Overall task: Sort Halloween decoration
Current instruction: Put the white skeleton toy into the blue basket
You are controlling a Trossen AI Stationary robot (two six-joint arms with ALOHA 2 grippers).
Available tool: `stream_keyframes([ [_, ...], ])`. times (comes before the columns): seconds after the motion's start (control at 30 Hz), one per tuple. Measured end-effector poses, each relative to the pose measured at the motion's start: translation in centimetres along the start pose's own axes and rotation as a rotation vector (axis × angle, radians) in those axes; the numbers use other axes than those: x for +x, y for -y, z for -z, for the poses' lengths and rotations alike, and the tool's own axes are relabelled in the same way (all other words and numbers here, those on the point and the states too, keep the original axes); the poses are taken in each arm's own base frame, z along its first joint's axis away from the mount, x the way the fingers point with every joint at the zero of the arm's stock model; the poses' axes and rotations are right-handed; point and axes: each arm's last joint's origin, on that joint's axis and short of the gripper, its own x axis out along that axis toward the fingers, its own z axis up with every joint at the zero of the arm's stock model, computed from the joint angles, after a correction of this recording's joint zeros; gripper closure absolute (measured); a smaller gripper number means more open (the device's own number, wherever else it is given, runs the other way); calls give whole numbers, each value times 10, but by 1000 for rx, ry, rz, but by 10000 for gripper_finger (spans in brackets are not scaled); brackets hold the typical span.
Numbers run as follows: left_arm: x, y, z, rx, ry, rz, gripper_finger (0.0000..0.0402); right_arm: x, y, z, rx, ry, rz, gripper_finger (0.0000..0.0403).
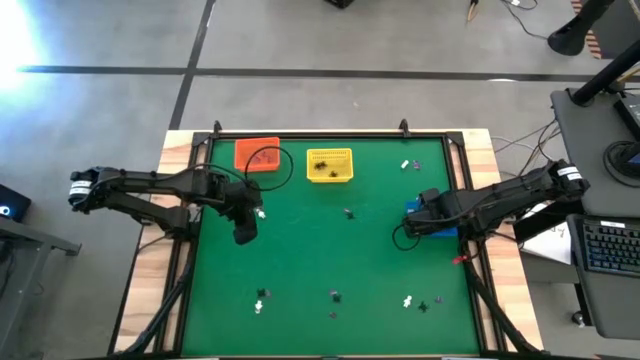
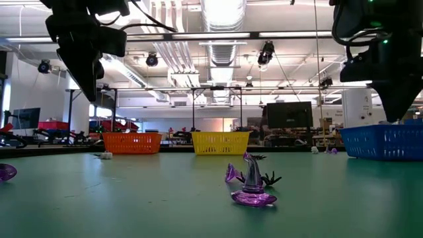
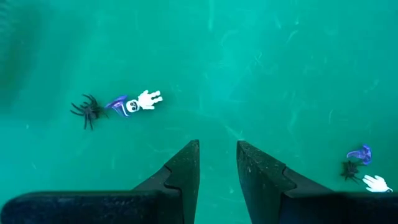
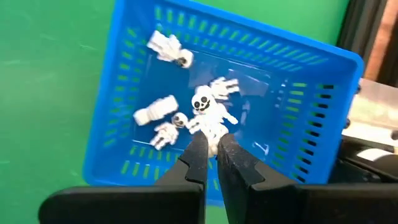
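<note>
High view: the green counter (image 1: 330,255) carries an orange basket (image 1: 257,155) at about eleven o'clock and a yellow basket (image 1: 329,165) at twelve, while a blue basket (image 1: 428,220) sits at three o'clock under the right hand (image 1: 412,212). The left hand (image 1: 247,232) hangs over bare mat at nine o'clock. Tiny trinkets (image 1: 335,296) of the Halloween decoration lie scattered along the six o'clock edge, one more (image 1: 348,212) near the centre and a white one (image 1: 405,165) at one o'clock. Low view: a purple witch hat (image 2: 252,188) stands upright on the mat with a black spider (image 2: 268,177) just behind it, and the orange and yellow baskets line the far edge. Left wrist view: the left hand's fingers (image 3: 186,171) stand apart with nothing between them, above the mat; a spider (image 3: 87,111), a purple piece and a white skeleton (image 3: 144,101) lie touching in a row beyond them. Right wrist view: the right hand's fingers (image 4: 196,160) are together, pinching a white skeleton (image 4: 210,115) over the blue basket, where other white skeletons (image 4: 169,48) lie.
</note>
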Motion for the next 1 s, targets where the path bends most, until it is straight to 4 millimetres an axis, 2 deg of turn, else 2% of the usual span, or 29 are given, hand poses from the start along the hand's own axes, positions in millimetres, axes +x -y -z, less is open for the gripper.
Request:
stream_keyframes([
  [0.33, 11, 1, -3, -51, -49, -17, 313, -1, 0, -1, -10, 27, -5, 331],
  [0.53, 14, 3, -5, -52, -86, 9, 311, -4, -1, -2, -18, 33, -18, 326],
  [0.67, 11, 5, -10, -43, -80, 16, 294, -6, -2, -3, -45, 50, -20, 326],
  [0.83, 15, 6, -13, 21, -97, 7, 273, -8, -3, -4, -44, 67, -29, 326],
  [1.0, 24, 4, -15, 186, -119, -71, 272, -9, -4, -4, -41, 69, -43, 326],
])
